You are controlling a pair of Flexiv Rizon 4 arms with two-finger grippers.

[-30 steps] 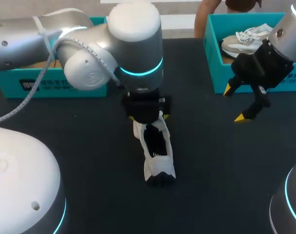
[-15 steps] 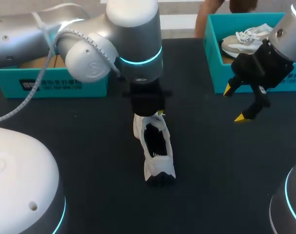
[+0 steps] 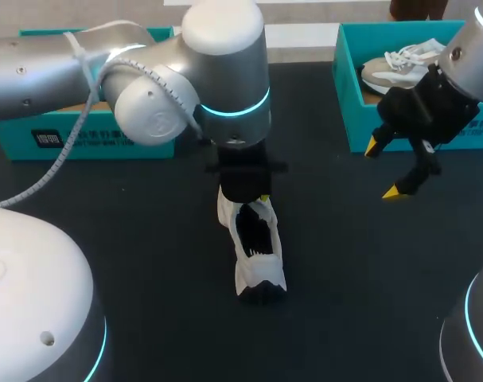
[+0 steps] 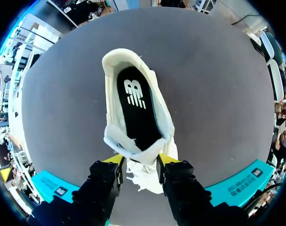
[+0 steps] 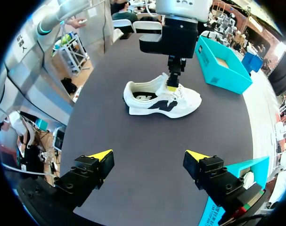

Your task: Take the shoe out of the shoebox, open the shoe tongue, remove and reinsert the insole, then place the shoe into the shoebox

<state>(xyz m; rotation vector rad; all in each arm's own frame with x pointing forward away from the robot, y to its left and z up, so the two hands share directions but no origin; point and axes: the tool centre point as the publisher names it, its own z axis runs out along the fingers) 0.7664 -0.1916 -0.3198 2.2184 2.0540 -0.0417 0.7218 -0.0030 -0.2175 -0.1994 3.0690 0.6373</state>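
- Since a second ago, the left arm's wrist has turned slightly above the white-and-black sneaker (image 3: 253,247). The sneaker and the right arm are unmoved.
- There are two teal cardboard shoeboxes (image 3: 90,139) (image 3: 344,87) and two shoes. The sneaker lies on the black bench (image 3: 344,263); a beige shoe (image 3: 400,68) sits in the right-hand box.
- The left fingers (image 4: 105,178) pinch the sneaker's tongue (image 4: 133,149) from both sides. The right fingers (image 5: 98,159) hang spread, well apart from the sneaker.

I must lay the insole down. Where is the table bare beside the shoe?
Bare black tabletop between the white sneaker and the open right claw, and between sneaker and left teal shoebox. Crowded at the tongue, in the left claw.
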